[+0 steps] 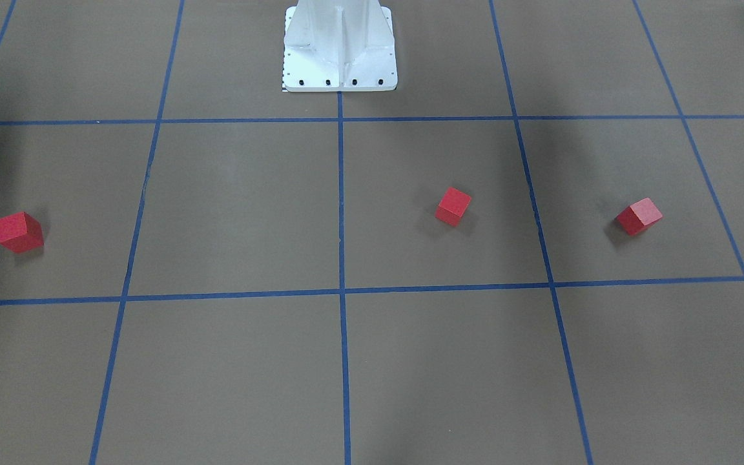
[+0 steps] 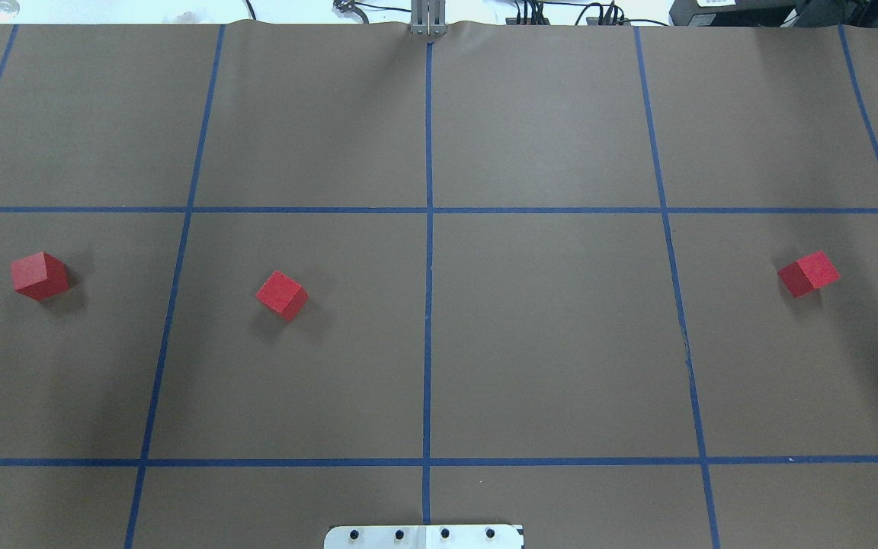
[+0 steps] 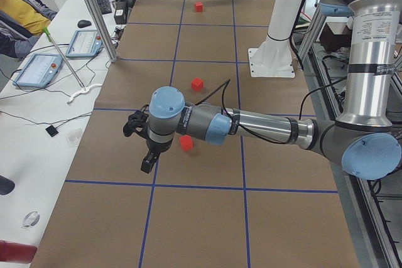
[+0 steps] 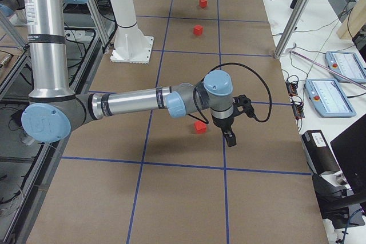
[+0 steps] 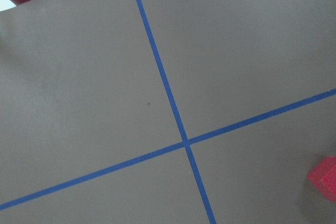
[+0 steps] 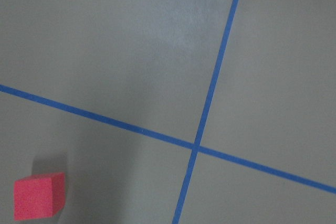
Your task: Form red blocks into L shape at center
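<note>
The fingers of the left gripper [image 3: 146,166] and right gripper [image 4: 230,138] are apart; each hangs near an outer cube; the left red block [image 2: 40,276], middle red block [image 2: 282,295] and right red block [image 2: 809,273] lie well apart in a row, the middle one left of the center [image 2: 427,335].

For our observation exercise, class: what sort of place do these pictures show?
Probably a robotics lab: a left arm and right arm reach over a table gridded in blue tape, with teach pendants on a side bench.
</note>
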### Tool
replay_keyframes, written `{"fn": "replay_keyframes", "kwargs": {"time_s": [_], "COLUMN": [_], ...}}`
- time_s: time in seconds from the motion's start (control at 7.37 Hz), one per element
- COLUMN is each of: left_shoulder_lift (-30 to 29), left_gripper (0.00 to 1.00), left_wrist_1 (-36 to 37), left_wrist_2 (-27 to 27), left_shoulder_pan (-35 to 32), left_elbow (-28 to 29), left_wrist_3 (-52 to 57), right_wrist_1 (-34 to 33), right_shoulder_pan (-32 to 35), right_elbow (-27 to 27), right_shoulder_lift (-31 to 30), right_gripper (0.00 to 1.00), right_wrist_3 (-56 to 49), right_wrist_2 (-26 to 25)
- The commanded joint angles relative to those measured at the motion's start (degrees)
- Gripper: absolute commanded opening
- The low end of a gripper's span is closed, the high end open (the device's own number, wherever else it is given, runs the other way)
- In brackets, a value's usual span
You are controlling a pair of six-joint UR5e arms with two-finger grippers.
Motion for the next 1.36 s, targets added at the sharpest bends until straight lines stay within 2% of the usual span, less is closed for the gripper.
{"fn": "replay_keyframes", "kwargs": {"time_s": [0.0,0.14,0.27,0.41,0.54,0.81,1.22], "left_shoulder_lift": [-1.41,-1.49,-0.63,-0.79,-0.79,-0.79,-0.97], "left_gripper": [1.00,1.00,1.00,1.00,1.00,1.00,1.00], "left_wrist_1": [-1.24,-2.46,-6.65,-7.48,-7.57,-7.57,-7.49], "left_wrist_2": [-0.19,-0.27,-0.80,-0.98,-0.98,-0.98,-0.98], "left_shoulder_pan": [0.02,0.02,0.10,0.54,1.33,1.86,1.95], "left_elbow": [0.00,-0.27,0.25,1.30,1.22,1.22,1.22], "left_wrist_3": [-4.46,-4.92,-5.01,-5.01,-5.18,-5.36,-5.45], "right_wrist_1": [2.59,2.59,2.68,2.68,2.59,2.59,2.76], "right_shoulder_pan": [-0.01,-1.23,-4.63,-7.71,-11.83,-17.73,-25.13], "right_elbow": [-1.43,-0.48,-0.29,0.75,3.37,4.28,4.02], "right_shoulder_lift": [0.42,0.24,1.55,2.69,2.88,1.66,-0.80], "right_gripper": [1.00,1.00,0.99,0.99,1.00,1.00,1.00], "right_wrist_3": [0.42,0.68,1.03,6.69,15.97,22.18,24.42], "right_wrist_2": [1.57,4.55,5.71,5.63,4.24,1.95,-4.55]}}
